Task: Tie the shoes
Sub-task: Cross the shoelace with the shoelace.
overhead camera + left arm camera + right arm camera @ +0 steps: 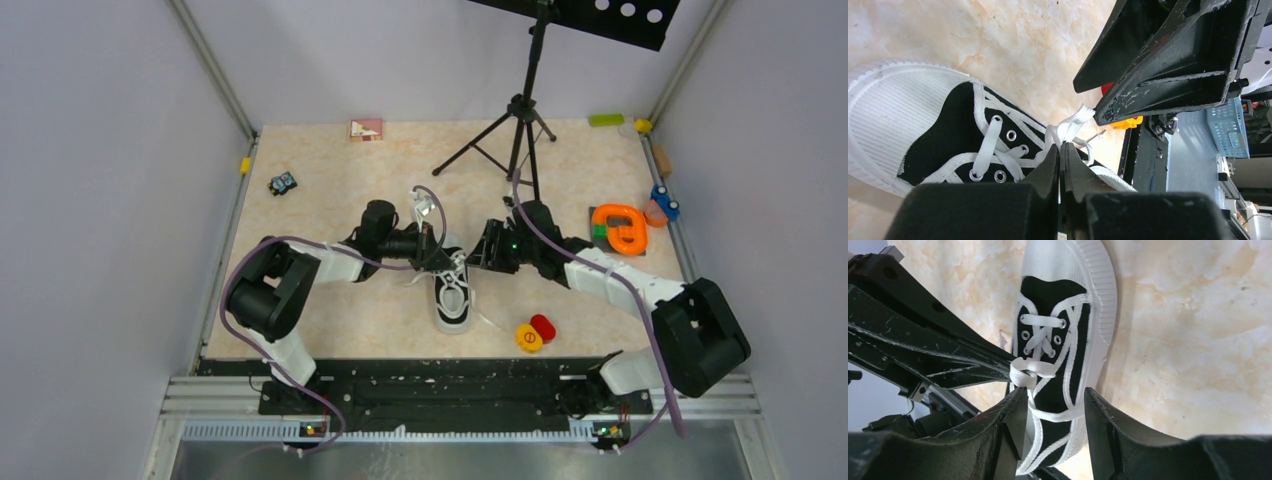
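- Top external view: the sneaker [453,302] lies in the middle of the table [330,200], between the two arms, and both grippers meet over its laced end.
- In the left wrist view, the left gripper [1061,149] has its fingers pressed together. A bight of white lace [1070,125] bunches right at the tips and seems to be pinched there, though the fingers hide the contact itself.
- In the right wrist view, the right gripper [1055,395] stands spread above the heel-side half of the shoe, with one finger showing on each side of it. It holds nothing.
- The shoe looks light. Its canvas upper is soft and will give, while the rubber toe cap and sole rim are stiffer. On this smooth top it will probably slide or swivel if the lace is pulled from one side only, so pulls should oppose each other.
- The lace is flat, limp and thin. A loop will likely collapse unless it is held at its base, and only fully closed tips will keep hold of it.
- The best hold is on the lace near the top eyelets, close to the crossing, rather than out at the free end. The canvas should not be gripped at all.
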You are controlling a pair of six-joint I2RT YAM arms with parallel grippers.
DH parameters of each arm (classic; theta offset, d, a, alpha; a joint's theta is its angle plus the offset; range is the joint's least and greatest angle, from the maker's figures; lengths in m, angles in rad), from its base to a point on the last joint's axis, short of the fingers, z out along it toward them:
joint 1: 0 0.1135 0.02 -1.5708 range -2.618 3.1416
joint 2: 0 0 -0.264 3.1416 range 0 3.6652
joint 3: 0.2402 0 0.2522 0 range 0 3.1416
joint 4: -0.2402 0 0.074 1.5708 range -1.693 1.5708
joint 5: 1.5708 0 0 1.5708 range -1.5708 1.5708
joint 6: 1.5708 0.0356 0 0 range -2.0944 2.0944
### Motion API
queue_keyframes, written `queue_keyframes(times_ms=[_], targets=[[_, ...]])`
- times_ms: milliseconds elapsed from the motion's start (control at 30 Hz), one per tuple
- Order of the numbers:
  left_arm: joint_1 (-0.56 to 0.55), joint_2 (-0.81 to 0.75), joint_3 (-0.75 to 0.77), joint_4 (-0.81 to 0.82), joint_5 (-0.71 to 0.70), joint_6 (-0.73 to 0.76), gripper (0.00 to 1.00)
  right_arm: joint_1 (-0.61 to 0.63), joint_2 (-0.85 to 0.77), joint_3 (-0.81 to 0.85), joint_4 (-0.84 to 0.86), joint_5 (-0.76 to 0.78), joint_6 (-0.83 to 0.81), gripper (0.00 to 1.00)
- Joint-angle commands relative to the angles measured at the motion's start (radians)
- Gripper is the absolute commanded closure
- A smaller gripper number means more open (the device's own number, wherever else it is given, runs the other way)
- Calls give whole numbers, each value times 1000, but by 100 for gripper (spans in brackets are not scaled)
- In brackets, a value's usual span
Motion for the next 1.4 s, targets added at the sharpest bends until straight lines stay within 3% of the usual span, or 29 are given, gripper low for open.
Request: queue_keyframes(times_ms=[0, 133, 533, 933, 1067, 1133, 1267, 1367], targets=[[1, -27, 5, 43, 10, 14, 100, -5, 24, 42, 119, -93, 44, 53], [2, -23, 14, 37, 13, 13, 100, 10, 15, 39, 127, -81, 43, 47], [2, -24, 21, 19, 12, 20, 100, 46, 35, 68, 138, -53, 56, 49], [1, -33, 11, 17, 17, 33, 100, 52, 79, 78, 137, -26, 81, 76], [2, -35, 15, 11, 23, 38, 100, 52, 89, 95, 102, -24, 76, 100], [1, -42, 15, -6, 10, 47, 100, 54, 86, 100, 101, -20, 75, 100], [0, -55, 13, -30, -5, 62, 76, 57, 81, 103, 113, -31, 77, 100], [1, -63, 18, -48, -14, 70, 71, 62, 80, 105, 117, -32, 73, 100]])
